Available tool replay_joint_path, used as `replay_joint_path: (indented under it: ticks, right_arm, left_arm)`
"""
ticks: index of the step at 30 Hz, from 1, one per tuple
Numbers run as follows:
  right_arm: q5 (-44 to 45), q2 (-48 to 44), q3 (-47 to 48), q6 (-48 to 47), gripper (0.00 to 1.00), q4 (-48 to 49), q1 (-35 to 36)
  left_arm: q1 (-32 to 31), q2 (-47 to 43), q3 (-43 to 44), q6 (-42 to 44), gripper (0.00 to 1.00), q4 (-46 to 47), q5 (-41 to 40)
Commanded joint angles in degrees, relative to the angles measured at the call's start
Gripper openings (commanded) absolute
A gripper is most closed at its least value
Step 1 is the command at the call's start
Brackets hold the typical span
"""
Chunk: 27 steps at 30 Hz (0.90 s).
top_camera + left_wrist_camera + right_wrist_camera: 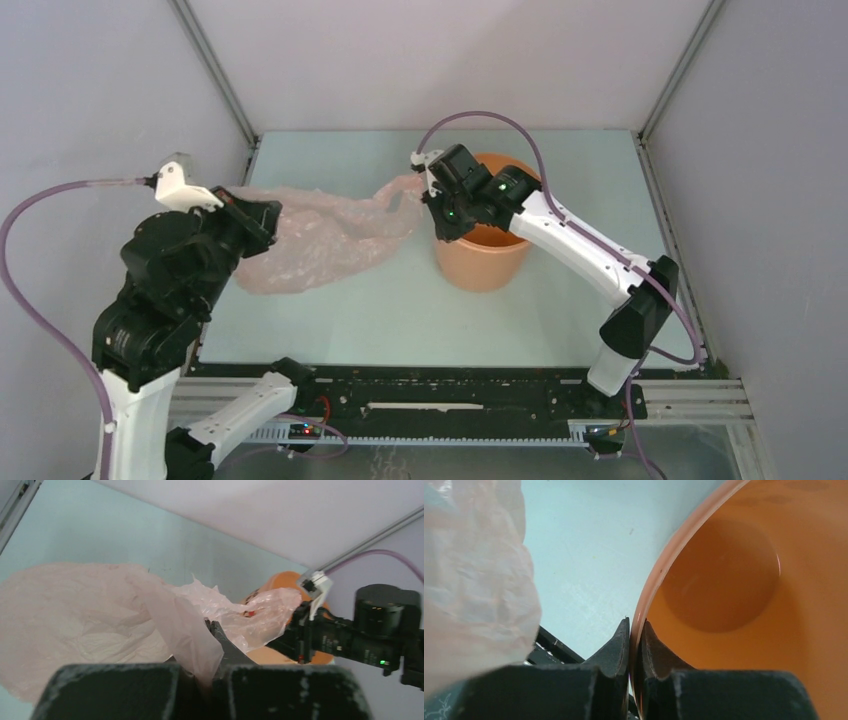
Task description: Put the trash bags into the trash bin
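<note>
The pale-pink trash bag [320,235] hangs crumpled above the table's left half, one end stretching to the trash bin. My left gripper [262,222] is shut on a fold of it; the left wrist view shows film pinched between the fingertips [212,625] and the bag [75,615] spread beyond. The orange trash bin [485,262] stands upright at centre right. My right gripper [440,215] is shut on its left rim. One finger is outside and one inside the wall [634,627], and the bin's bare bottom [724,580] shows. The bag [474,580] hangs to the left of that gripper.
The pale green table [400,310] is walled by white panels on three sides. A black rail [440,385] runs along the near edge between the arm bases. My right arm's wrist [350,635] sits beside the bin in the left wrist view.
</note>
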Motion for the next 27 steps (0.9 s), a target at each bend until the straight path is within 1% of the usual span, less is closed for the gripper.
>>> replay_joint_path:
  ticks: [1,2,3,4,7,10,12,14,16,18,19,21,24,27]
  right_arm:
    - [-5.42,1.16,5.00,0.96,0.22,1.95,2.04]
    - [-5.30,1.02,5.99,1.78,0.30,1.09,2.05]
    - [-5.07,0.60,7.48,3.01,0.41,0.01,2.04]
    - [-5.00,0.10,9.13,3.72,0.47,-1.08,1.98]
    - [-4.15,-2.63,13.84,6.04,0.62,-4.33,1.83]
    - [-6.92,-8.31,13.95,9.81,0.71,-4.53,-0.46]
    - [-11.39,-13.94,9.93,12.28,0.77,0.09,-2.40]
    - [-15.46,-19.57,3.58,15.24,0.84,9.52,-3.63]
    - [-20.92,-23.72,-5.53,20.32,0.86,22.83,-4.99]
    - [-26.31,-25.31,-11.14,26.34,0.87,34.64,-6.63]
    - [-27.89,-25.09,-12.71,29.30,0.87,38.40,-7.71]
    - [-30.36,-23.20,-13.22,33.63,0.89,42.89,-8.97]
    - [-32.99,-18.45,-11.81,36.92,0.91,45.50,-8.62]
    - [-35.26,-13.87,-12.34,40.32,0.93,49.13,-7.98]
  left_arm:
    - [0.40,-0.03,4.07,0.13,0.00,0.64,-0.35]
    - [0.40,0.06,4.77,0.39,0.00,0.73,-0.06]
    - [0.40,0.14,5.37,0.79,0.00,1.17,0.34]
    - [0.40,0.23,6.04,1.35,0.00,1.64,0.94]
    - [0.41,1.04,8.53,3.21,0.00,2.06,2.42]
    - [0.41,2.10,11.34,4.66,0.00,2.01,4.58]
    - [0.40,2.55,13.15,5.74,0.00,1.93,6.36]
    - [0.40,2.63,14.47,6.44,0.00,1.76,8.14]
    - [0.40,2.32,14.94,6.77,0.00,1.94,9.84]
    - [0.40,1.90,14.81,7.01,0.00,2.01,11.73]
    - [0.40,1.70,14.88,6.99,0.00,1.95,12.66]
    - [0.40,1.35,15.02,6.78,0.00,1.78,14.55]
    - [0.40,0.24,14.48,6.14,0.00,2.59,18.02]
    - [0.40,-1.08,13.74,5.46,0.00,3.40,21.52]
